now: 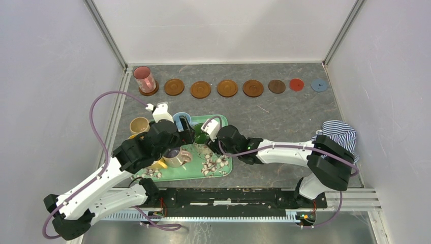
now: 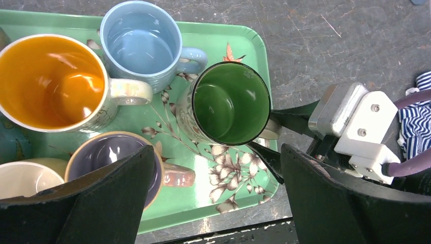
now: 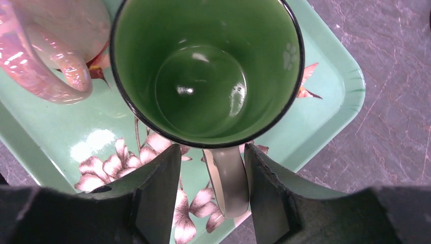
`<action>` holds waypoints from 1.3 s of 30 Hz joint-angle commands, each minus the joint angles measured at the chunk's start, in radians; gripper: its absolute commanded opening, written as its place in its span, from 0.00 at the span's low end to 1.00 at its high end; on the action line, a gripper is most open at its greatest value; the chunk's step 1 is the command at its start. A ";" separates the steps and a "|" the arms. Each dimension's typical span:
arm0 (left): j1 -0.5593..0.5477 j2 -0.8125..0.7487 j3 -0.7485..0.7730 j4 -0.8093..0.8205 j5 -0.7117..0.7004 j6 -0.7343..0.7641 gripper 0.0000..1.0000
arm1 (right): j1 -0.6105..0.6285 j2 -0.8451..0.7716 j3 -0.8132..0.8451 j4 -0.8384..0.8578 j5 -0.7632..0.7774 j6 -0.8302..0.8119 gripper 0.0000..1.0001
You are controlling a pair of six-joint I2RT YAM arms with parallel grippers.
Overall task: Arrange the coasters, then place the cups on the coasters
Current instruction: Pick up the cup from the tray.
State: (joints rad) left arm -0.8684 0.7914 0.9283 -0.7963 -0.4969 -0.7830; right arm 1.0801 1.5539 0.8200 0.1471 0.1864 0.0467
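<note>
Green mug (image 3: 203, 76): stood upright near the floral tray's (image 3: 325, 96) far-right corner.
Right gripper (image 3: 212, 155): was unclenched, fingers astride the mug's handle (image 3: 227, 183).
Left gripper (image 2: 217, 152): hung spread wide, empty.
Doing it well: it needed a square clamp on the handle and a straight lift towards a bare coaster (image 1: 174, 87) by the table's (image 1: 284, 117) far edge.
</note>
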 commanded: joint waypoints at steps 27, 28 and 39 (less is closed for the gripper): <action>-0.004 -0.030 0.024 0.071 -0.038 0.088 1.00 | -0.018 0.074 0.105 -0.087 -0.075 0.116 0.33; -0.004 -0.029 0.024 0.071 -0.039 0.089 1.00 | -0.018 0.077 0.109 -0.096 -0.059 0.120 0.31; -0.004 -0.043 0.013 0.070 -0.054 0.094 1.00 | -0.019 0.038 0.113 -0.104 0.010 0.122 0.01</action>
State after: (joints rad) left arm -0.8684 0.7601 0.9283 -0.7677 -0.5220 -0.7280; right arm 1.0615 1.6302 0.8936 0.0341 0.1162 0.1635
